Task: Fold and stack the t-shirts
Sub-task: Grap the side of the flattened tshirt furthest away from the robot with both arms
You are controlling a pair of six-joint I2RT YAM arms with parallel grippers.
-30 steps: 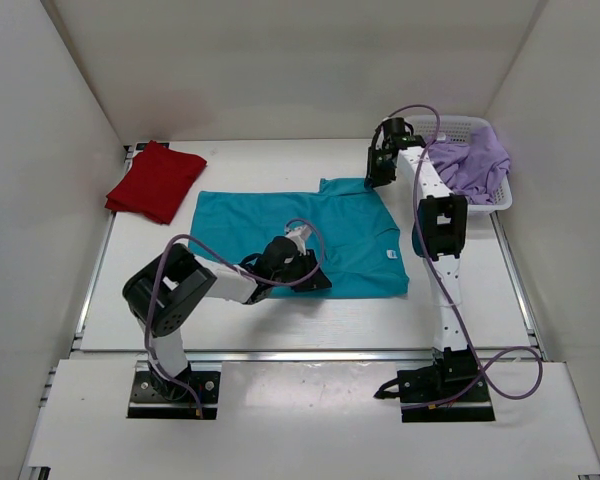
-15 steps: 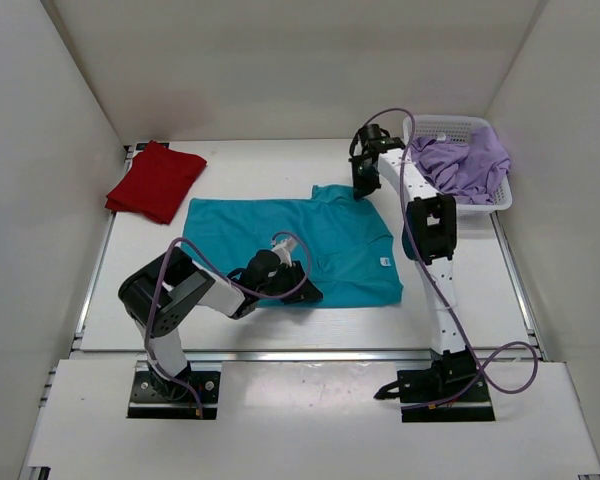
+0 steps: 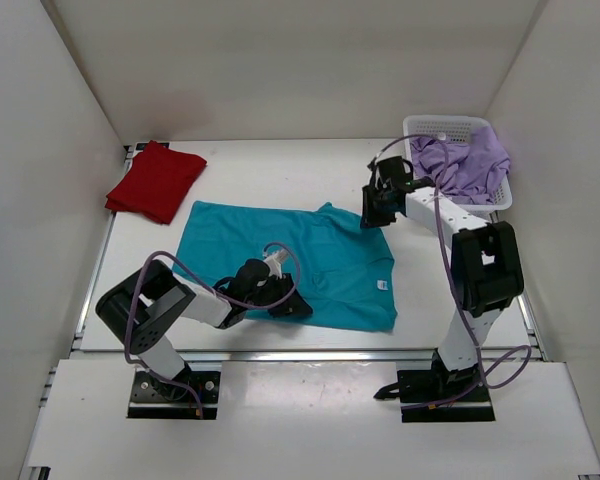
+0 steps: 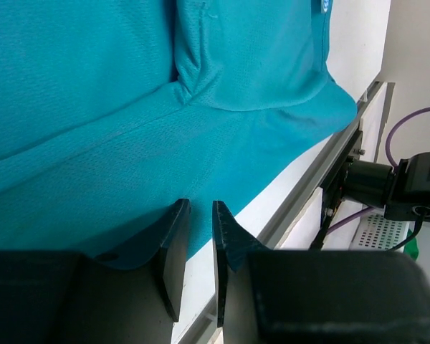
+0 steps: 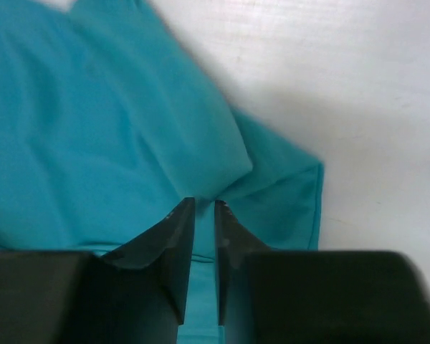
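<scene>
Where jaws pinch, teal shirt (image 3: pixel 280 240) edge hidden

Mid-table, spread t-shirt (image 3: pixel 280 255), folded t-shirt (image 3: pixel 156 180) behind it far left, third t-shirt (image 3: pixel 470 165) in basket (image 3: pixel 450 121) far right

Near-closed fingers (image 5: pixel 170 244) pinch a fold of the teal t-shirt (image 5: pixel 93 143).

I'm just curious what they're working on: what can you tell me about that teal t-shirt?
The teal t-shirt is plain soft fabric, short-sleeved, spread mostly flat and askew on the white table, a small tag near its right edge. The right gripper pinches a bunched far corner; the left gripper seems to pinch its near hem.
</scene>
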